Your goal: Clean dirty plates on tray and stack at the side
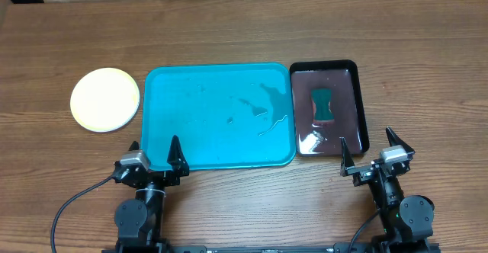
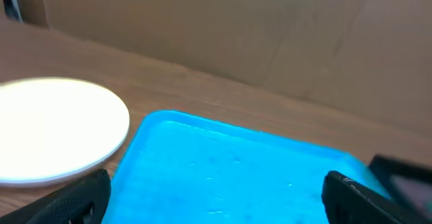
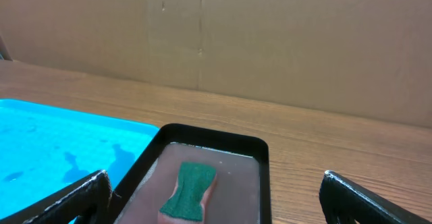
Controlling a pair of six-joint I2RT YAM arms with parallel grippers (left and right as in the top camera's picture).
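The turquoise tray (image 1: 217, 116) lies in the middle of the table with nothing on it but wet streaks; it also shows in the left wrist view (image 2: 229, 170) and the right wrist view (image 3: 47, 143). A pale yellow-green plate (image 1: 105, 99) sits on the wood left of the tray, looking like the top of a stack; any plates under it are hidden. It looks white in the left wrist view (image 2: 54, 126). My left gripper (image 1: 152, 160) is open and empty at the tray's near left corner. My right gripper (image 1: 371, 155) is open and empty near the black tray's near edge.
A narrow black tray (image 1: 328, 108) with shallow water and a green sponge (image 1: 324, 104) stands right of the turquoise tray, also in the right wrist view (image 3: 192, 187). A cardboard wall (image 3: 270, 42) stands at the table's far edge.
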